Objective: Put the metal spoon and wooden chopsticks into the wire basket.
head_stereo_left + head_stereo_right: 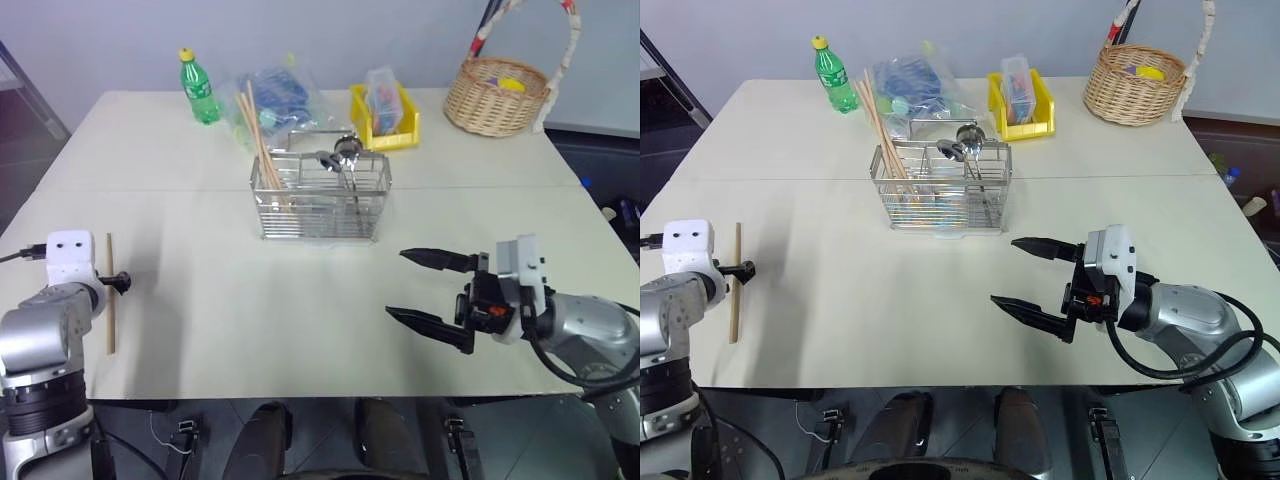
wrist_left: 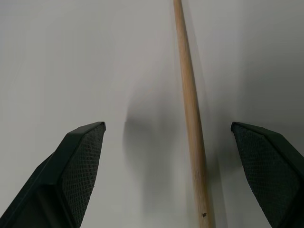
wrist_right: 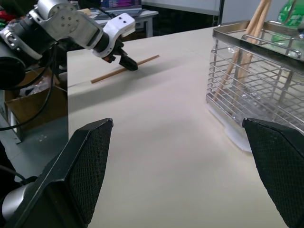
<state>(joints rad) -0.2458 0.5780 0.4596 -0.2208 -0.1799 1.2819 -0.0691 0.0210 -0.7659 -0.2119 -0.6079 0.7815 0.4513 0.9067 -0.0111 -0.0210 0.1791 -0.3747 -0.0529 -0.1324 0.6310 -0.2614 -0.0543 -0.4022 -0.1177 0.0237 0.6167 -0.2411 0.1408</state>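
Bright, even overhead light; soft shadows; close wrist view slightly blurred.

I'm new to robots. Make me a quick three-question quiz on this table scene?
1. True or false: every chopstick is already in the wire basket.
2. Which end effector hangs over the loose chopstick: A left, B right?
3. Fill in: the metal spoon stands in the ____.

Key: 1 false, one lies on the table; 2 A; 3 wire basket.
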